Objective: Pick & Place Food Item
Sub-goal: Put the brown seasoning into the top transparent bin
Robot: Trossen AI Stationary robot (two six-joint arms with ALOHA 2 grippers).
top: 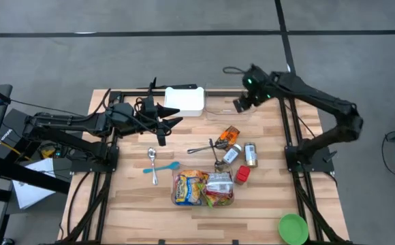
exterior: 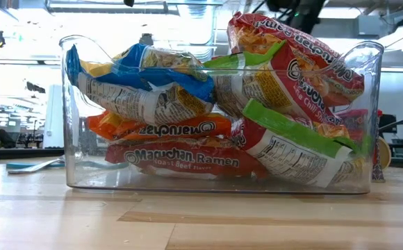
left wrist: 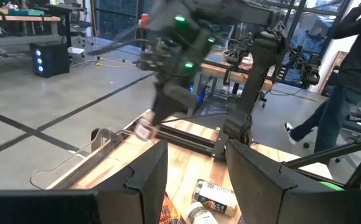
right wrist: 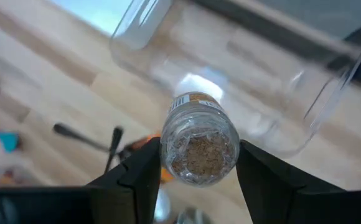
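Wooden slat table (top: pixel 265 204) stood on grey floor, w/ black frame rails along both sides. Right gripper (right wrist: pixel 196 165) hung over the far right part of the table, above a clear plastic bin (right wrist: pixel 280 81), fingers clamped on a spice jar (right wrist: pixel 199 146); jar pointed base-first at the wrist cam, brown contents visible thru the glass. In the high view that gripper (top: pixel 242 103) sat just right of a white container (top: pixel 184 101).

Left gripper (top: pixel 171 123) hovered near the table's far left-centre, fingers partway apart, nothing between them; wrist view showed both dark fingers (left wrist: pixel 146 177) w/ a clear gap.

Mid-table: orange packet (top: pixel 230 134), two small jars (top: pixel 250 154) lying down, a red item (top: pixel 242 175), black tongs (top: pixel 208 146). Nearer the front, clear tub of ramen packs (exterior: pixel 215 111), filled w/ Maruchan packets. Metal spoon (top: pixel 152 163) and blue spoon (top: pixel 161 167) lay left of it. Green bowl (top: pixel 293 228) at front right corner.

A person in dark clothes (left wrist: pixel 355 68) stood beyond the table.
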